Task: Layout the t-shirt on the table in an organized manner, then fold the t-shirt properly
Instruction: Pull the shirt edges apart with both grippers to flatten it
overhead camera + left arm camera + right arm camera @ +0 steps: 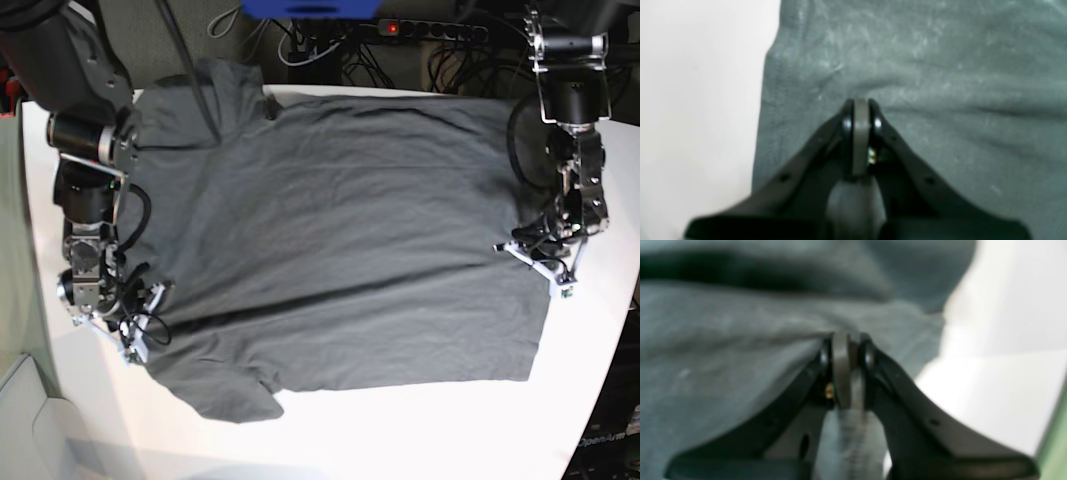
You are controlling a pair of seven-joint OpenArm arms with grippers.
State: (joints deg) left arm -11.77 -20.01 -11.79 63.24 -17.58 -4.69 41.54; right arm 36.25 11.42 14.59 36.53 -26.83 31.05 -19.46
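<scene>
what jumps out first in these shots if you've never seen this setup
The dark grey t-shirt spread nearly flat across most of the white table. Next, the two arms at its opposite ends: the right gripper shut on a pinch of cloth near the shoulder end, the left gripper shut over the hem end.

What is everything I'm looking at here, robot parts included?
t-shirt: one, dark grey, spread flat across most of the table.
table: one, white, under the shirt.
power strip: one, black with a red light, behind the table's far edge.
cables: several, dark and light, behind the table.
blue object: one, top edge, only partly in view.
left gripper: one, black, shut just over the shirt's edge.
right gripper: one, black, shut on bunched shirt cloth.
</scene>
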